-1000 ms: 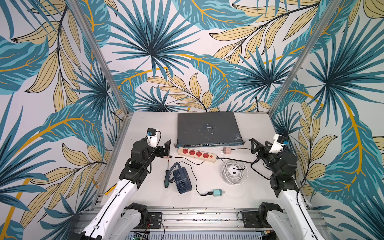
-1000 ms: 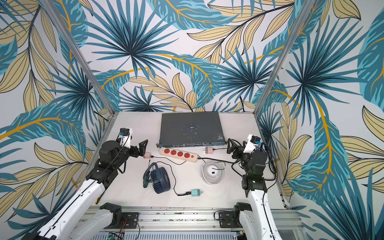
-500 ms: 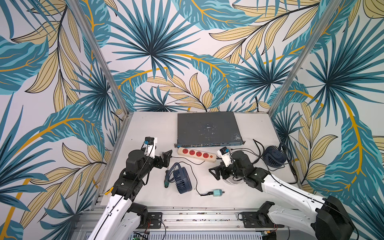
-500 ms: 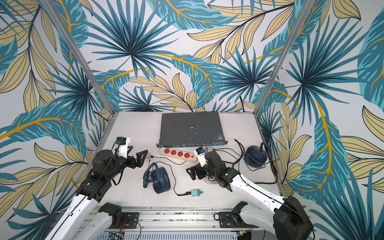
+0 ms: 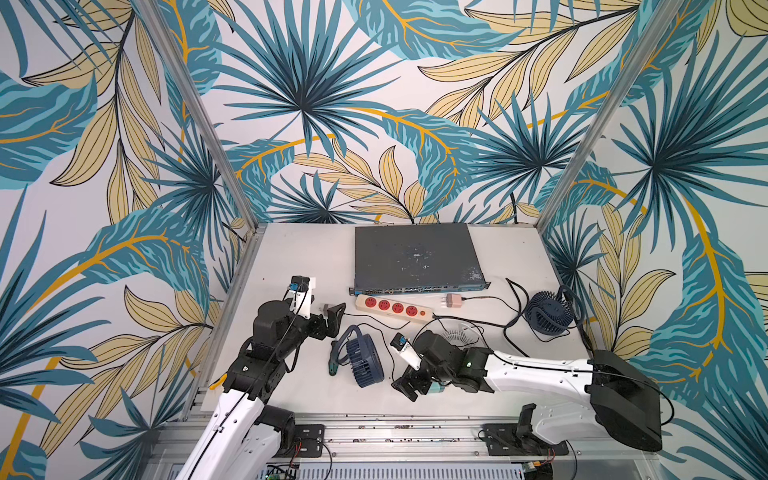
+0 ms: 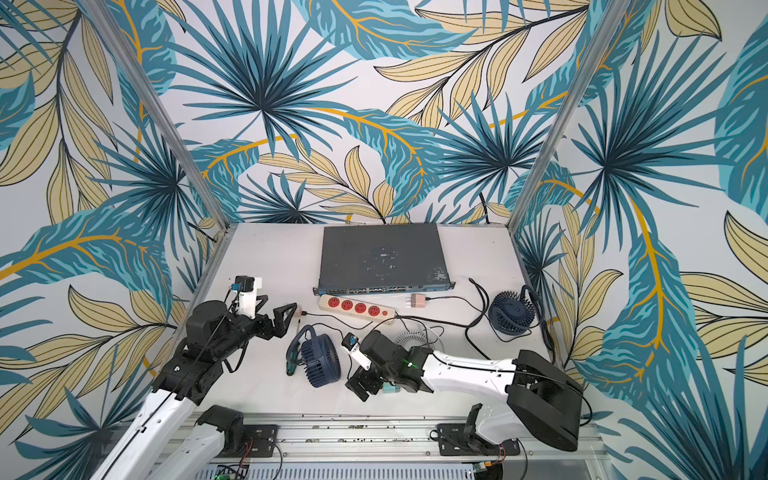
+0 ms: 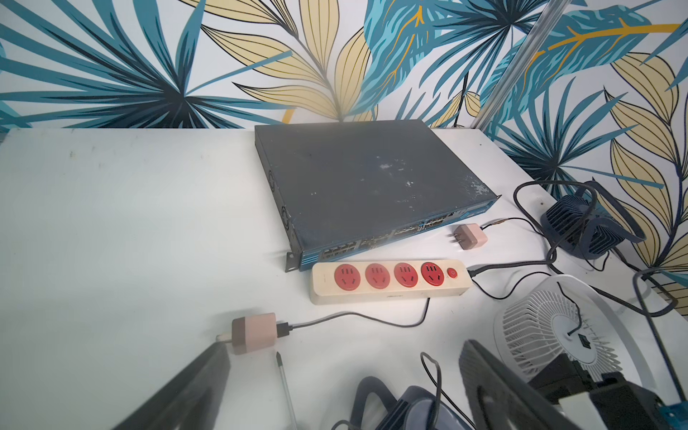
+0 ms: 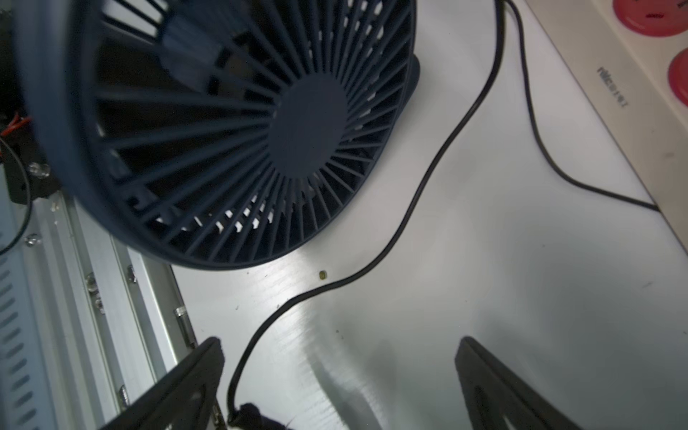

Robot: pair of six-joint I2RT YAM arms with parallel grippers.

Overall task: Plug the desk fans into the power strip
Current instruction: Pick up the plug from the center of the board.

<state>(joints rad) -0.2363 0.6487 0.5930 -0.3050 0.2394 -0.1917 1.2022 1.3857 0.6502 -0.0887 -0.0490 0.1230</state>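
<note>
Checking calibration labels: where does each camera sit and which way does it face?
Both top views: high above the front edge, looking down at the table, left gripper and right gripper, both open.
Left wrist: well above the table, facing the power strip and network switch; its fingers show.
Right wrist: close over the table, facing the navy fan; its fingers show.
Shared: all four show the power strip.

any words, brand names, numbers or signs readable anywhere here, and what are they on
No text can be read here.
power strip: a small grey printed mark along its side, too small or blurred to read in both wrist views.
red button: a faint symbol, unclear.
network switch: front panel markings too small to read.
</note>
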